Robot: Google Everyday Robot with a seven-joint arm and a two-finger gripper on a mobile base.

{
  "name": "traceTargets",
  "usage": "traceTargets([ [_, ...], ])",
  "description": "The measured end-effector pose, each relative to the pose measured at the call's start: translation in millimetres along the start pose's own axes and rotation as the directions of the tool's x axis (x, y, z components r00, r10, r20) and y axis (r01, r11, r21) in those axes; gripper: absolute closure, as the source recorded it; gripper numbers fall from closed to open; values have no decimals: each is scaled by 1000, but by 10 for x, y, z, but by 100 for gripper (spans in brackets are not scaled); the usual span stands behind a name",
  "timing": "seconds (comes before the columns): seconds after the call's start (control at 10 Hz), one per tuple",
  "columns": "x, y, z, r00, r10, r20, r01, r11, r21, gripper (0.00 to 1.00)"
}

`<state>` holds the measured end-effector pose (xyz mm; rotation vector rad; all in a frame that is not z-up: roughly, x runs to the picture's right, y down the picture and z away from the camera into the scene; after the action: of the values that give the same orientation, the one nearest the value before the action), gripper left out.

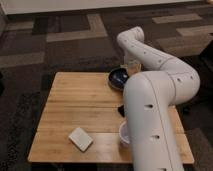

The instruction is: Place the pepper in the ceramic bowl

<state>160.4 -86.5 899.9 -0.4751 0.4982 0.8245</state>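
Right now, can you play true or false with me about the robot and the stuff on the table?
1. The ceramic bowl sits near the far edge of the wooden table. True.
2. The gripper is down by the pale flat block. False: it is at the far side, right beside the bowl.
3. The robot's arm hides part of the white cup. True.
4. The bowl is bright yellow. False: it is dark blue-grey.
5. The pepper lies in plain sight on the table. False: no pepper shows in this view.
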Motion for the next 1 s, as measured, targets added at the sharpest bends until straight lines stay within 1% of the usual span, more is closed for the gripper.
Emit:
traceTargets([
  [0.1, -105, 53, 11, 999, -42, 5, 42, 999, 5, 100],
  [0.2, -236, 113, 16, 995, -96, 22, 95, 995, 13, 100],
  [0.3, -324, 150, 12, 991, -127, 38, 126, 992, 19, 100],
  [0.4, -394, 183, 8, 988, -145, 54, 144, 989, 23, 100],
  [0.5, -386, 173, 9, 988, -144, 53, 143, 989, 23, 98],
  [0.6, -375, 162, 13, 988, -143, 53, 142, 990, 23, 89],
  [0.7, -390, 177, 8, 988, -145, 53, 144, 989, 23, 75],
  [1.0, -383, 170, 11, 988, -144, 53, 143, 989, 23, 39],
])
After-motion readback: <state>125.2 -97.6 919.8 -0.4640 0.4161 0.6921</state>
